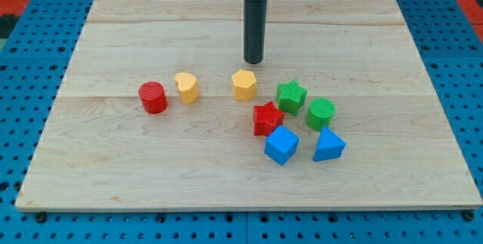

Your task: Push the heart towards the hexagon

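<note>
- Eight small plastic blocks sit on your pale wooden tabletop [151, 168]; take the yellow hexagon block [244, 84] as landmark.
- Your target, the yellow heart block [186, 88], lies to the view's left of the hexagon, apart from it, with the red cylinder block [153, 97] further left.
- You have no gripper to report on; the rod's tip, my tip [253, 62], stands just above the hexagon, towards the view's top.
- You seem to be in the approach step, contact not yet made.
- Next, I judge you must circle the tip past the heart's left side, between it and the cylinder, then push rightward.
</note>
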Available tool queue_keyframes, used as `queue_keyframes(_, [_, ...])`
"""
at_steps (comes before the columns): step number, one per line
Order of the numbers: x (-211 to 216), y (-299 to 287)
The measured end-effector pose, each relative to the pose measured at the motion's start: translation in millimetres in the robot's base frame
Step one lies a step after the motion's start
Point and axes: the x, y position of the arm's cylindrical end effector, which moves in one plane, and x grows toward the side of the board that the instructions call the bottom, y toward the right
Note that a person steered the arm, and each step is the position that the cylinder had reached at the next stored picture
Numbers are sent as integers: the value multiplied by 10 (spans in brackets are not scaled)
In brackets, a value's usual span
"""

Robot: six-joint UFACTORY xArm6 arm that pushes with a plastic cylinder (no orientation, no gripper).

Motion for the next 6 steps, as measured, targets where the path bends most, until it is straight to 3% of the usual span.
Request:
queue_keyframes(1, [193, 198])
queue_keyframes(4, [483, -341])
queue_keyframes(5, [-225, -1042])
queue_keyframes(6, [16, -1506])
